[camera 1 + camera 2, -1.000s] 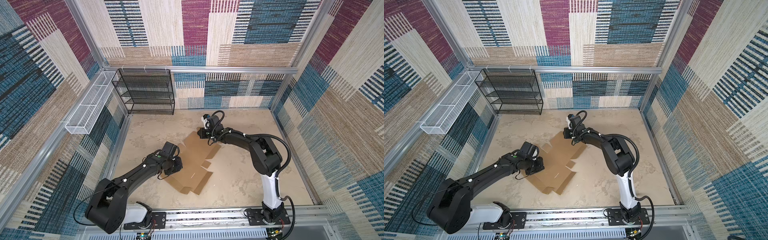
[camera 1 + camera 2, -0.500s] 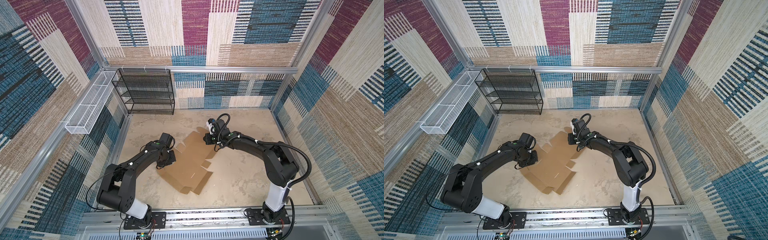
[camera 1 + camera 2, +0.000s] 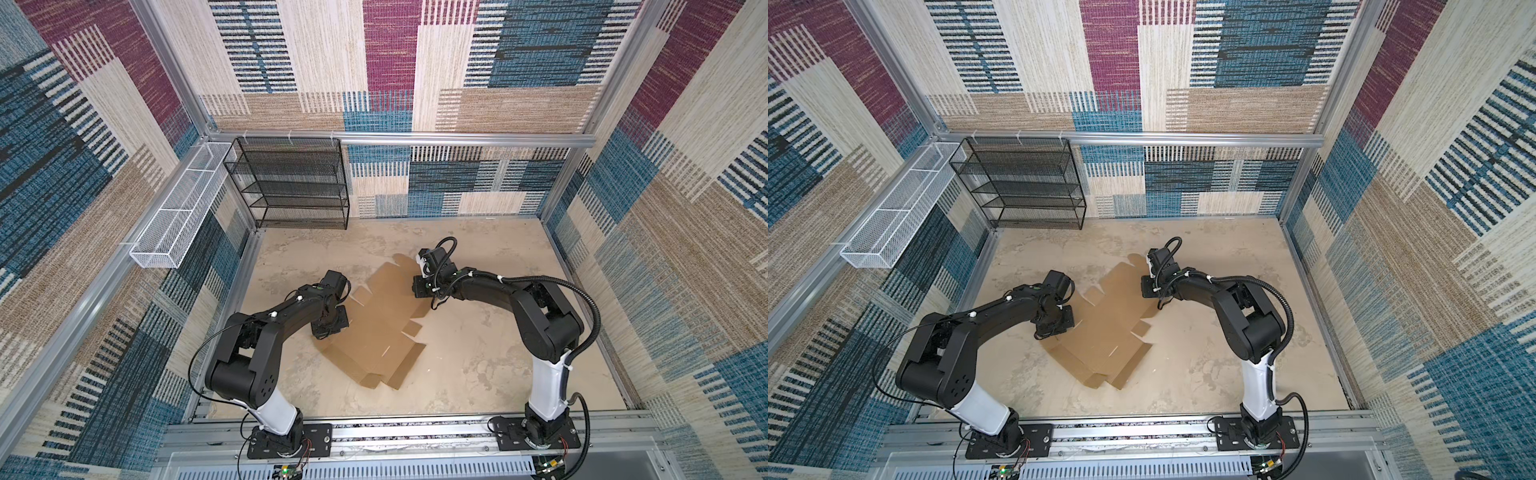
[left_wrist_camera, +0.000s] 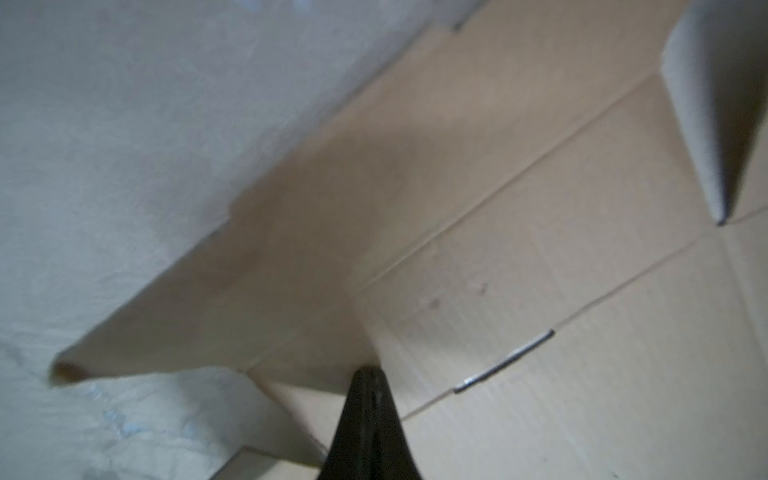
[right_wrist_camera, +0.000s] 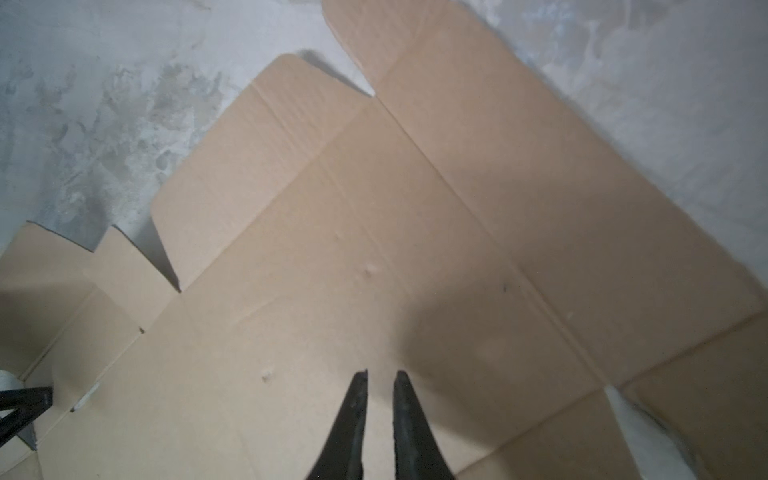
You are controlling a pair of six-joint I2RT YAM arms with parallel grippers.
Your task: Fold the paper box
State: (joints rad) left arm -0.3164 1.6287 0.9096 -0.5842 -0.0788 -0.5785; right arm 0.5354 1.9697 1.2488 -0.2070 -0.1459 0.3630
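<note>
Found the paper box (image 3: 374, 328) (image 3: 1104, 328) as an opened-out brown cardboard sheet lying on the beige tabletop (image 3: 478, 357), forward of the black mesh rack (image 3: 291, 183) and well apart from it. Noted most panels flat, with creases, tabs and a slot (image 4: 503, 361) showing. Recorded the left arm rising from its base with the elbow bent high, the forearm reaching toward the rack and the wrist turned down over the sheet's edge on the rack's side. Observed the left gripper (image 3: 330, 328) (image 3: 1054, 324) (image 4: 368, 374) with fingers pressed together and no gap between them, tips set at a crease of the paper box (image 4: 540, 291). Could not confirm any cardboard pinched between them. Saw one small flap (image 4: 706, 104) standing up from the sheet beyond those tips, and the long panel beside them appearing angled off the tabletop (blurred in the left wrist view, so not certain). Recorded the right arm with its lower link upright, the elbow high and the forearm stretched low and nearly level toward the rack. Observed the right gripper (image 3: 422, 286) (image 3: 1148, 286) (image 5: 380, 374) pointing down over a broad flat panel (image 5: 374, 249) at the sheet's end nearest the rack. Noted its fingers slightly parted, with nothing between them. Could not tell whether the tips touch the cardboard.
</note>
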